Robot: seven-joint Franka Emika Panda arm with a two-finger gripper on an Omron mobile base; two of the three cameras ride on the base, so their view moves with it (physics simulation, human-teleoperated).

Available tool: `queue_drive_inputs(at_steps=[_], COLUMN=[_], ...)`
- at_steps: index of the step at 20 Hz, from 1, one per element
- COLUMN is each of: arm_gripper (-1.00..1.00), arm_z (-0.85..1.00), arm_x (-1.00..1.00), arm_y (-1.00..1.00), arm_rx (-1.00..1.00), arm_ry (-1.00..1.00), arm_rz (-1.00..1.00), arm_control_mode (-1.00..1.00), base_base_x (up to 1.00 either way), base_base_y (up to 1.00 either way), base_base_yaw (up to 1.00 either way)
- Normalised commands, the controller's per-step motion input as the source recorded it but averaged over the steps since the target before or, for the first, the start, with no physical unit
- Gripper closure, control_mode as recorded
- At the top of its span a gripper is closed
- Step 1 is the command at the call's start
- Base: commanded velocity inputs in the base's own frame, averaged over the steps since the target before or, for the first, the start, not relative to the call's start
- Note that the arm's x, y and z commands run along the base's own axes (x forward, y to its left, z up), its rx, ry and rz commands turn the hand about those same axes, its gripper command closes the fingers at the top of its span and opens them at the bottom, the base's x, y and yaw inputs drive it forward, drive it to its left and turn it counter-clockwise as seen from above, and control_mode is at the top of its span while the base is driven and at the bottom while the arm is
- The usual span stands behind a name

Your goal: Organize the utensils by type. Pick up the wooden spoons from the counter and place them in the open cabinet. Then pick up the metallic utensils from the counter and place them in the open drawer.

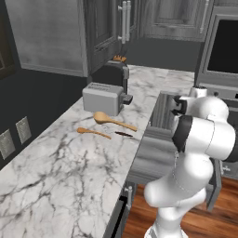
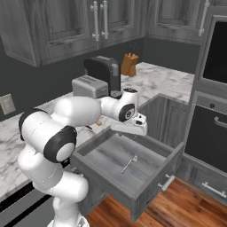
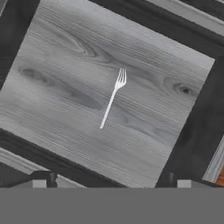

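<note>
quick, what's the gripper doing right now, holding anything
Gripper: open, holding nothing, above the fork lying in the open drawer.

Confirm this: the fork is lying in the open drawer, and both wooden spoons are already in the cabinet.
Only partly. The fork does lie in the open drawer, as the hand view shows. But both wooden spoons are on the counter in front of the toaster, not in the cabinet; the left base view shows them.
</note>
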Motion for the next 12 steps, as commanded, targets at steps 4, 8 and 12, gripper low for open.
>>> queue_drive_inputs(at_steps=[4,8,12], arm_gripper=[-1.0,-1.0,-1.0], arm_z=[0.13,0.04,0.05], arm_x=[0.0,0.02,0.2], arm_y=[0.0,0.0,0.06], arm_rx=[0.0,0.06,0.08], arm_ry=[-0.2,-0.22,-0.16], arm_rz=[0.67,0.57,0.47], arm_control_mode=[-1.0,-1.0,-1.0], base_base_x=[0.0,0.0,0.0], base_base_y=[0.0,0.0,0.0], base_base_yaw=[0.0,0.0,0.0])
